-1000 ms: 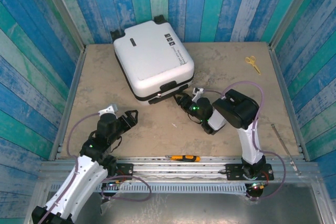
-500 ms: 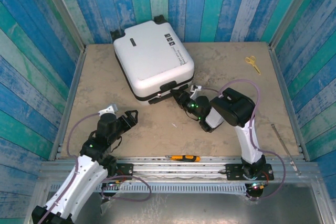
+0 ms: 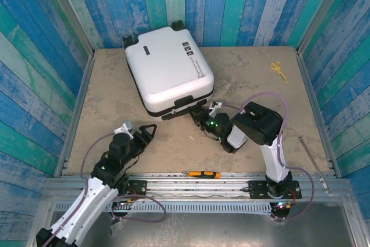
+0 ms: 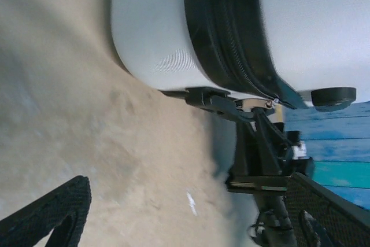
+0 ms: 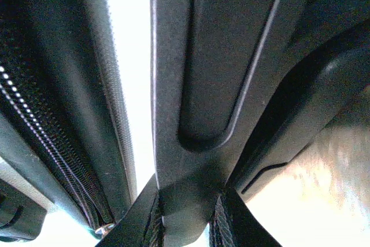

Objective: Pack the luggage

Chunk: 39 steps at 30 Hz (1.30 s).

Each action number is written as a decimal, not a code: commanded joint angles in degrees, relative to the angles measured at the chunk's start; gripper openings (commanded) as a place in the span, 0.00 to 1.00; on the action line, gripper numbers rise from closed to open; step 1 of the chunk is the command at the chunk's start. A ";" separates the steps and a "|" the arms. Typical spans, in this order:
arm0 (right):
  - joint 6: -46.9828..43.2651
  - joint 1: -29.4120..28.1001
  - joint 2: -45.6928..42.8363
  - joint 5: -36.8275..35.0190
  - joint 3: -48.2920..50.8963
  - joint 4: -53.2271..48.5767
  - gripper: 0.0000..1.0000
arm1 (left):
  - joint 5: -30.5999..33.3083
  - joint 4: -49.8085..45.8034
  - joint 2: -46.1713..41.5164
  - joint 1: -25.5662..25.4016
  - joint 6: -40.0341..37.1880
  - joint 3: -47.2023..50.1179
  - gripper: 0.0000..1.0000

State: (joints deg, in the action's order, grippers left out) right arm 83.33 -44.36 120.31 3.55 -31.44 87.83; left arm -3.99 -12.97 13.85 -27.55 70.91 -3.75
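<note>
Luggage point(image 3: 169, 67), closed white shell, black zipper trim, right jaws apparently clenched on handle point(image 3: 185, 100), left jaws spread.

The surface point(image 3: 115, 102) is a sandy beige slab, mottled with darker patches. The luggage point(image 3: 169, 70) lies on it left of centre toward the far side. It lies flat on one broad side, its white shell facing up and its wheels toward the far wall. A pair of yellow-handled scissors point(image 3: 278, 70) lies near the far right corner, well apart from the luggage. A small white scrap point(image 3: 192, 139) lies on the bare middle, on the near side of the luggage. An orange and black utility knife point(image 3: 201, 174) lies along the near edge. A thin grey rod point(image 3: 312, 157) lies at the right-hand border.
</note>
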 commanded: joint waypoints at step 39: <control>-12.98 -6.62 -0.51 -2.88 1.10 1.15 0.00 | 32.85 -0.52 30.70 -24.22 -7.69 -23.16 0.72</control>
State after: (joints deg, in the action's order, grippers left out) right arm 81.54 -49.89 119.20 -1.91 -29.78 87.72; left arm 27.57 4.38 43.77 -51.62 81.95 -19.73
